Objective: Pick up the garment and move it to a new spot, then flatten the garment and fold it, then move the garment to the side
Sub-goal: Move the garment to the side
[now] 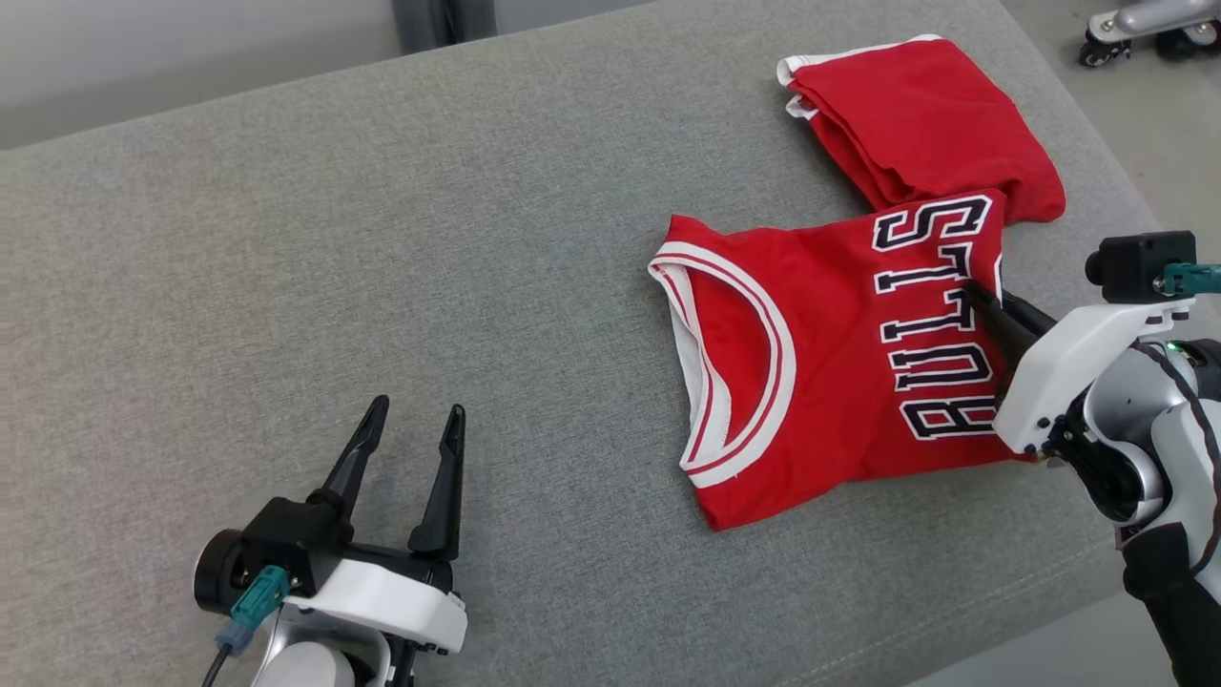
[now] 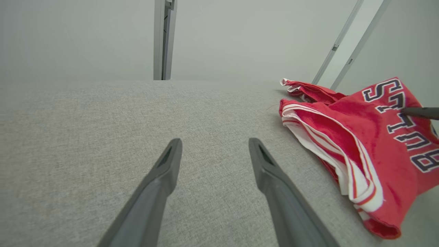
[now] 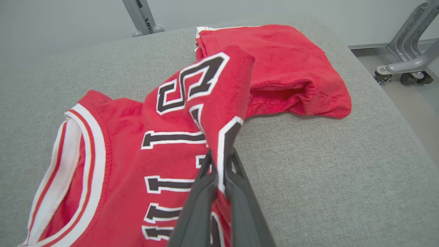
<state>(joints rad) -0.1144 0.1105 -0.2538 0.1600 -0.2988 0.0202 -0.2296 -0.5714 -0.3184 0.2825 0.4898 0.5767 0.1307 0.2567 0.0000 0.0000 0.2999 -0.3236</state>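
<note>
the right fingers point(image 3: 202, 192) are clamped on the lettered edge of the red jersey point(image 1: 811, 382), which is lying folded on the right side of the grey table point(image 1: 382, 239). the left fingers point(image 1: 442, 487) are spread wide over bare table, well apart. the move to the side is probably in hand; the folded jersey needs to be carried over and set down by the other red garment.

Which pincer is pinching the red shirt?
The right pincer, shut on the red shirt by its letters; the left pincer is open, holding nothing.
</note>
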